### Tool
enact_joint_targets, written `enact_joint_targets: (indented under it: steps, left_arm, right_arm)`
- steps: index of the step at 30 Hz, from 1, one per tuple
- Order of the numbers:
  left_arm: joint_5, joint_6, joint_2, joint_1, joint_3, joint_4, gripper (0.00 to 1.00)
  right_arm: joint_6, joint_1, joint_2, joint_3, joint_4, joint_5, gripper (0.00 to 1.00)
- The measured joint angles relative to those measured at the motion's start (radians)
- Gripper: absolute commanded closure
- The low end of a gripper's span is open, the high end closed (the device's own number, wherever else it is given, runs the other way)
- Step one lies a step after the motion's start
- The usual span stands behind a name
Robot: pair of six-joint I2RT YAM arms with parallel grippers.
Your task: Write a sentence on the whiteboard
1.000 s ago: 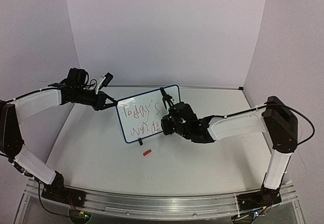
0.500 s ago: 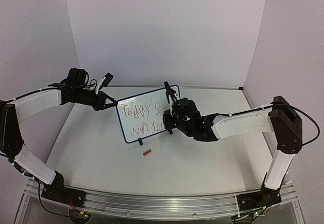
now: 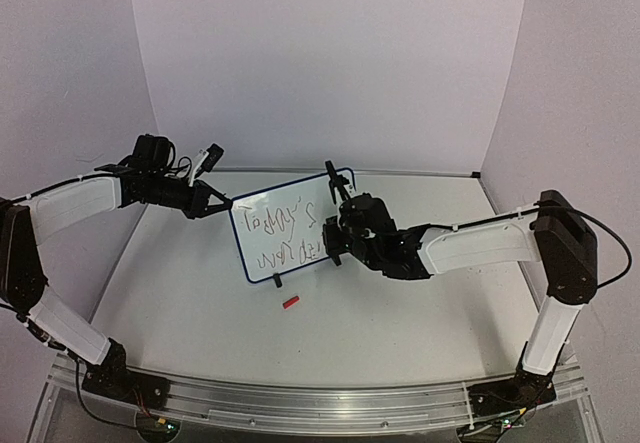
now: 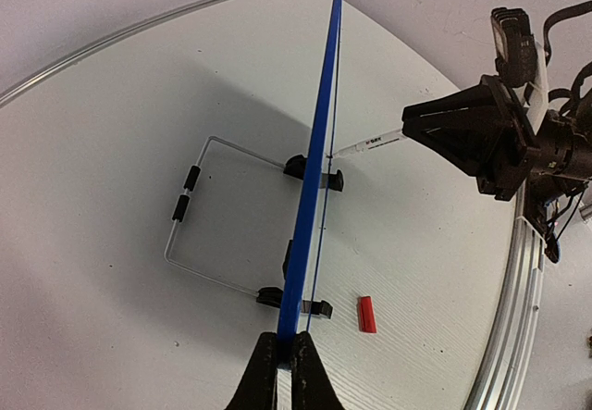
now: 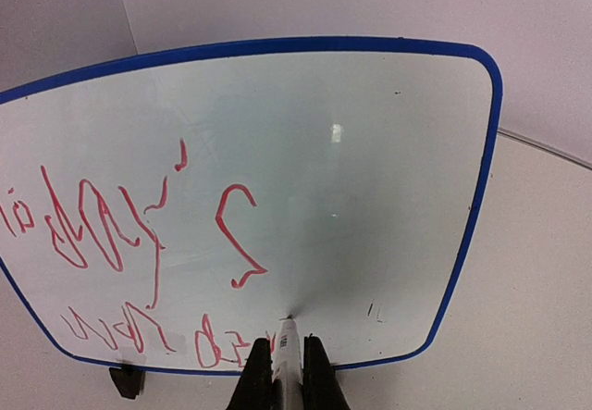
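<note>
The whiteboard (image 3: 290, 225) stands upright mid-table; the left wrist view shows it edge-on as a blue frame (image 4: 314, 179). My left gripper (image 3: 225, 206) (image 4: 286, 359) is shut on its left edge. The sentence (image 3: 283, 233) (image 5: 120, 234) is two rows of red scrawl on the left part of the board face (image 5: 370, 151). My right gripper (image 3: 332, 247) (image 5: 288, 373) is shut on a white marker (image 5: 287, 347) (image 4: 370, 142). The marker's tip touches the board low down, just right of the last red letters.
A small red marker cap (image 3: 291, 302) (image 4: 366, 314) lies on the table in front of the board. Behind the board, a wire stand (image 4: 199, 216) and black feet (image 4: 319, 309) rest on the white tabletop. Grey walls enclose the back and sides.
My right gripper and its marker have shifted slightly right and up along the board's lower row. The left gripper and the board have stayed put.
</note>
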Motion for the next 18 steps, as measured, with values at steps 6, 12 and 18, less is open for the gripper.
enact_joint_targets:
  steps: [6,12,18]
  left_arm:
    - [0.0,0.0,0.0,0.0,0.0,0.0,1.0]
    - [0.0,0.0,0.0,0.0,0.0,0.0,1.0]
    - [0.0,0.0,0.0,0.0,0.0,0.0,1.0]
  right_arm:
    - [0.008,0.0,0.0,0.0,0.0,0.003,1.0]
    - [0.014,0.0,0.0,0.0,-0.003,0.015,1.0]
    - [0.018,0.0,0.004,0.0,-0.012,0.023,1.0]
